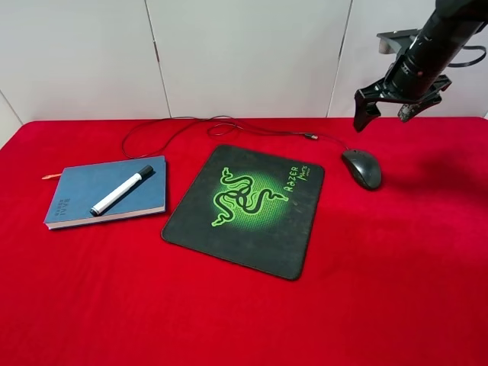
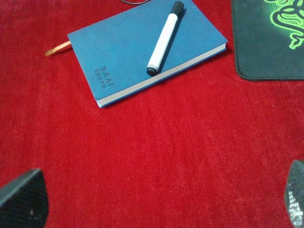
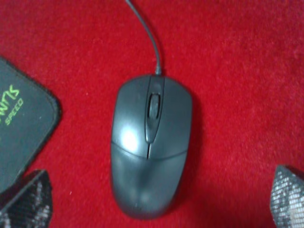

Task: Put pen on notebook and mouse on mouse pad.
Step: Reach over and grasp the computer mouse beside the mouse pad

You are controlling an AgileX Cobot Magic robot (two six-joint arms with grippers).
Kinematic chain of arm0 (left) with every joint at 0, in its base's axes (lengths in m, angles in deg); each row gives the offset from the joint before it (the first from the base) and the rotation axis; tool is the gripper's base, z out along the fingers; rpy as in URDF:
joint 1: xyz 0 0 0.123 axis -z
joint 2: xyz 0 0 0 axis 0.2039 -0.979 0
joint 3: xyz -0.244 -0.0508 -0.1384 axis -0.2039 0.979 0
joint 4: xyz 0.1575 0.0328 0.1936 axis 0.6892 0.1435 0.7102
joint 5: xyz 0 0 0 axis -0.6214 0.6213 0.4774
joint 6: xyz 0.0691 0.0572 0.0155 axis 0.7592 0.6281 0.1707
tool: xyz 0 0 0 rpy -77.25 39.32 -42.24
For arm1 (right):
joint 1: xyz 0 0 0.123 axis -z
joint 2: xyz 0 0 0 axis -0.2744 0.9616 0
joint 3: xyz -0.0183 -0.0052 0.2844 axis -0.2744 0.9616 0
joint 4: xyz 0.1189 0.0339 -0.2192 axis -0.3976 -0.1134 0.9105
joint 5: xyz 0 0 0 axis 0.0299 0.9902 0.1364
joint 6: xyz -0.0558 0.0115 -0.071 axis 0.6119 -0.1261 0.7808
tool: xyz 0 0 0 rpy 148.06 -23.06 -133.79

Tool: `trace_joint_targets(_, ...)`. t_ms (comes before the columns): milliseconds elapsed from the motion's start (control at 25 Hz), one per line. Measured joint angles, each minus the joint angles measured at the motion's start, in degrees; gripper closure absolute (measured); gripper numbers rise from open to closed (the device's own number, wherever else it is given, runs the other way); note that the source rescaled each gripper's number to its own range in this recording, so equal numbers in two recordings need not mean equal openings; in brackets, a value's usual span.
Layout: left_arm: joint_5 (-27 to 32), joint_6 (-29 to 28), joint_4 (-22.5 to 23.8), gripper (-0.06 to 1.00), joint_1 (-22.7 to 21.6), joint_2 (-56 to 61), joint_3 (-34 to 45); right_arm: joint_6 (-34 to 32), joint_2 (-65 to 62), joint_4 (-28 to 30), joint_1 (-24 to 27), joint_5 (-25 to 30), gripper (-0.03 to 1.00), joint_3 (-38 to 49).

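The mouse (image 3: 151, 145) lies just below the right gripper (image 1: 383, 114), whose jaws stand spread wide. Its long axis crosses the jaw line; the pad (image 1: 290, 229) is just beside it.

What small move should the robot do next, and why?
Probably lower the right gripper straight down around the mouse. The pen already lies on the notebook, while the mouse sits on the red cloth beside the mouse pad, and the open jaws hang above it.
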Motion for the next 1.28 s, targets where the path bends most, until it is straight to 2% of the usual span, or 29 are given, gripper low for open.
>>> trace_joint_targets(840, 0.0, 0.0, 0.0, -0.05, 0.0, 0.0, 0.0, -0.2, 9.2, -0.9, 0.0, -0.5, -0.03, -0.2)
trace_joint_targets(1280, 0.0, 0.0, 0.0, -0.05, 0.0, 0.0, 0.0, 0.2, 13.1, -3.8, 0.0, -1.1, -0.03, -0.2)
